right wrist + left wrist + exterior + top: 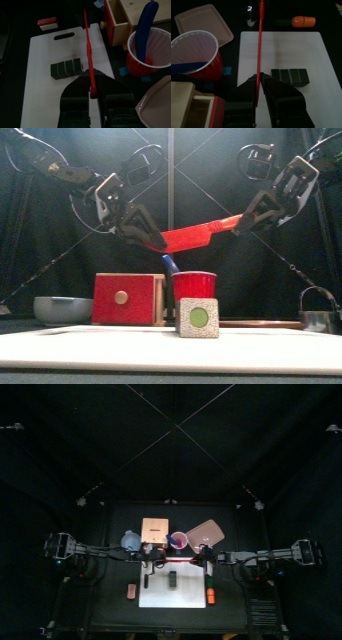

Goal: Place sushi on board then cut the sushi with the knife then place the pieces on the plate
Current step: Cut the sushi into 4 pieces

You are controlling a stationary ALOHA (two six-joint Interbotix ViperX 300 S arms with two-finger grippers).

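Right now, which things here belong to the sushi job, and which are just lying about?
Job: red knife, in left hand and right hand; sushi roll; white cutting board; pink tray.
Lying about: red cup, blue knife, wooden box, blue-grey bowl, metal cutter, orange toy.

You get a dim booth: the top view is mostly dark, only the white cutting board (pixel 187 596) catches light (the front view's curtain (pixel 201 178) glows palely mid-frame).
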